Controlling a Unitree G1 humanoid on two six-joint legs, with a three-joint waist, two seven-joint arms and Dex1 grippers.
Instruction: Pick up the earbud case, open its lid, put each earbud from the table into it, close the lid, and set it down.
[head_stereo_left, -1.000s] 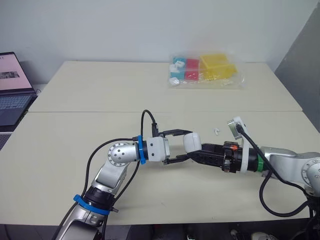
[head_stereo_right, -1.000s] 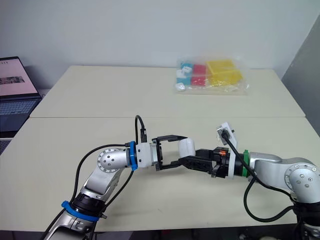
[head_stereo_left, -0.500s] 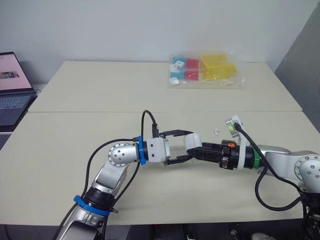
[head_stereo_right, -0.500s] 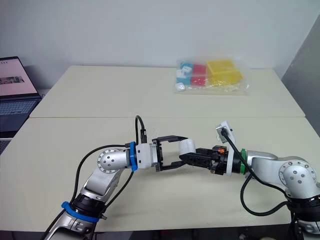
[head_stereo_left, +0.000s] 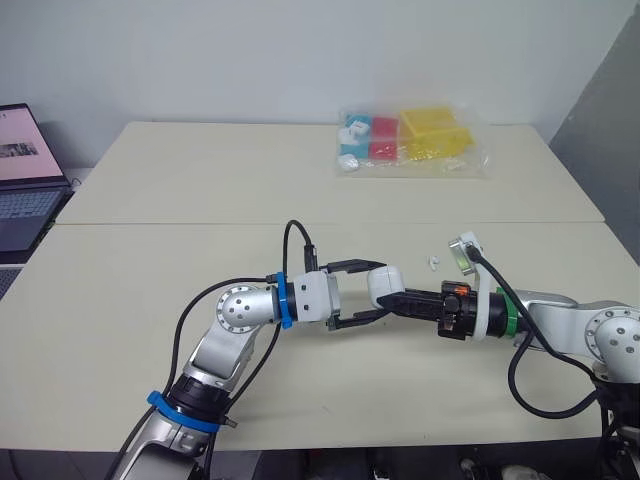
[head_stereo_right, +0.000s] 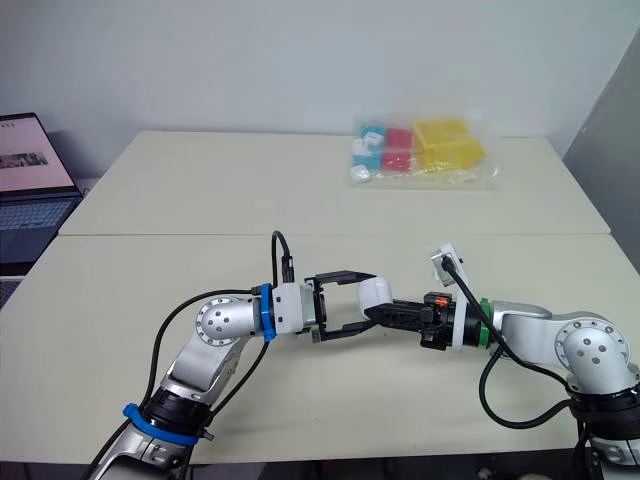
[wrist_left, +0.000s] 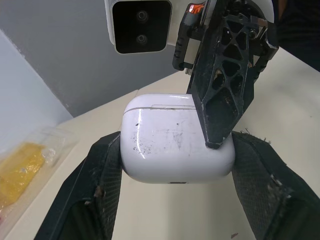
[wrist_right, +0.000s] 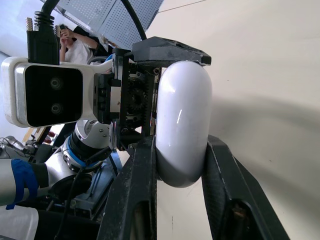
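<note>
My left gripper (head_stereo_left: 372, 292) is shut on the white earbud case (head_stereo_left: 381, 283) and holds it just above the table's front half, lid closed. The case sits between its black fingers (wrist_left: 105, 175). From the right, my right gripper (head_stereo_left: 392, 298) reaches in and is shut on the same case. One finger (wrist_right: 137, 185) lies on each flat side of the case (wrist_right: 182, 125). One of those fingers crosses the lid seam of the case (wrist_left: 175, 137) in the left wrist view. A small white earbud (head_stereo_left: 434, 263) lies on the table beyond my right wrist.
A clear bag of yellow, red and blue boxes (head_stereo_left: 410, 140) lies at the back of the far table. An open laptop (head_stereo_left: 22, 190) stands at the far left. A seam (head_stereo_left: 150, 224) runs between the two tabletops.
My right gripper has slid left toward the case and its fingers have narrowed onto it. The left gripper and the case have stayed in place.
</note>
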